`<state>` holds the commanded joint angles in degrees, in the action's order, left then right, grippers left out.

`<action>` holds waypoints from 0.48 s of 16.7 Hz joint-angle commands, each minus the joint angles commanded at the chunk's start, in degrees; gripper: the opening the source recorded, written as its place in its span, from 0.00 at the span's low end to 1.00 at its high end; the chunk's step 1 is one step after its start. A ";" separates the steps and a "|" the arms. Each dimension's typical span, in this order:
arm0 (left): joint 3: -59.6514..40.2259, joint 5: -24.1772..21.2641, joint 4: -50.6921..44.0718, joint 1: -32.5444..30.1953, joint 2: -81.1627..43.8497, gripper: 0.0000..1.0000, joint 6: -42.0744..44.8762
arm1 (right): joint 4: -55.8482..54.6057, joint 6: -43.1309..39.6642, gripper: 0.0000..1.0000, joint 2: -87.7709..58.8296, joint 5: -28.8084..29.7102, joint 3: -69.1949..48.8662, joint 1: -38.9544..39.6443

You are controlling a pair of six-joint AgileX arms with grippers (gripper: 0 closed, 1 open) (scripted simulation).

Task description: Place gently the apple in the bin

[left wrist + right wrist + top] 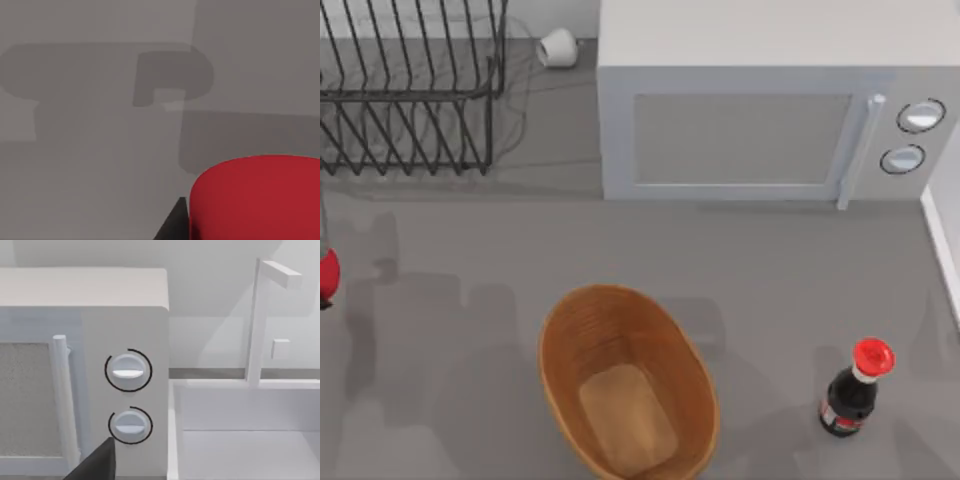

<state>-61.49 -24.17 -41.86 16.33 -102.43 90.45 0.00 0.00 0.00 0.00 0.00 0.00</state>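
Red apple (326,275) sits at the surface's (440,330) far left edge, close under my left wrist camera; pincer state I cannot tell. Carry step, I judge: next move right to wicker bin (560,345), lower gently. Right arm parked facing microwave (740,130).

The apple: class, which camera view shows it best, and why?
The left wrist view: the apple fills its lower corner, big and red, over grey table. The top view catches a red sliver at the table's left edge. The right wrist view faces the microwave.
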 joint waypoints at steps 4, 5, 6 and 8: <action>-8.65 0.03 -14.94 -0.22 4.20 0.00 -0.18 | 0.00 0.00 1.00 0.00 0.00 0.00 0.00; -10.66 0.11 -18.07 -0.25 5.29 0.00 -0.32 | 0.00 0.00 1.00 0.00 0.00 0.00 0.00; -12.45 0.22 -20.60 -0.26 6.35 0.00 -0.51 | 0.00 0.00 1.00 0.00 0.00 0.00 0.00; -14.95 0.41 -23.82 -0.25 8.13 0.00 -0.97 | 0.00 0.00 1.00 0.00 0.00 0.00 0.00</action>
<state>-76.43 -23.76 -65.69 16.09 -94.30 89.47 0.00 0.00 0.00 0.00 0.00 0.00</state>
